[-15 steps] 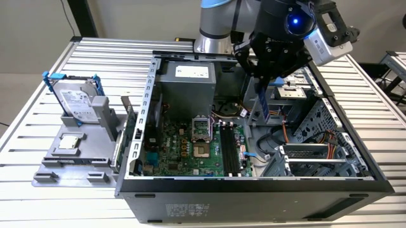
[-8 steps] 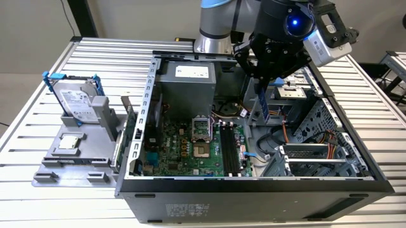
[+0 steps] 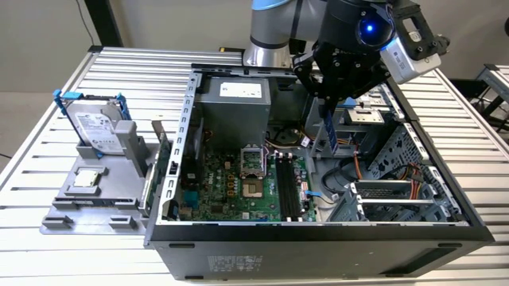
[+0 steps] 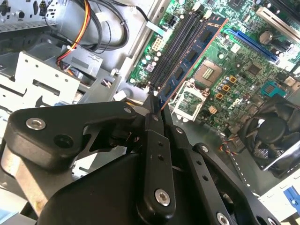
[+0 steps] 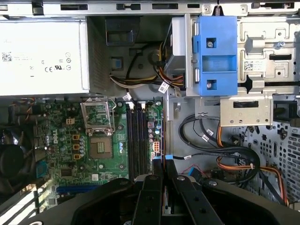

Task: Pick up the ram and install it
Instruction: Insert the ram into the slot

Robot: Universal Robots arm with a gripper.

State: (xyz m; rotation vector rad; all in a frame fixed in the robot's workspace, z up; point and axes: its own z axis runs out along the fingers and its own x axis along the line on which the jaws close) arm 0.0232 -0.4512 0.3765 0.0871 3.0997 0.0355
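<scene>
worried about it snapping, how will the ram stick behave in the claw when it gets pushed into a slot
The ram, a thin flat board, is probably stiff yet brittle if bent sideways. The claw pinches one end, so the free length hanging over the motherboard could twist or lever. It looks light; its bare chips suggest fragility.

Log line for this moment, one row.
gripper: shut on ram | ram: upright, above open case | slots: empty | install: not yet
</scene>
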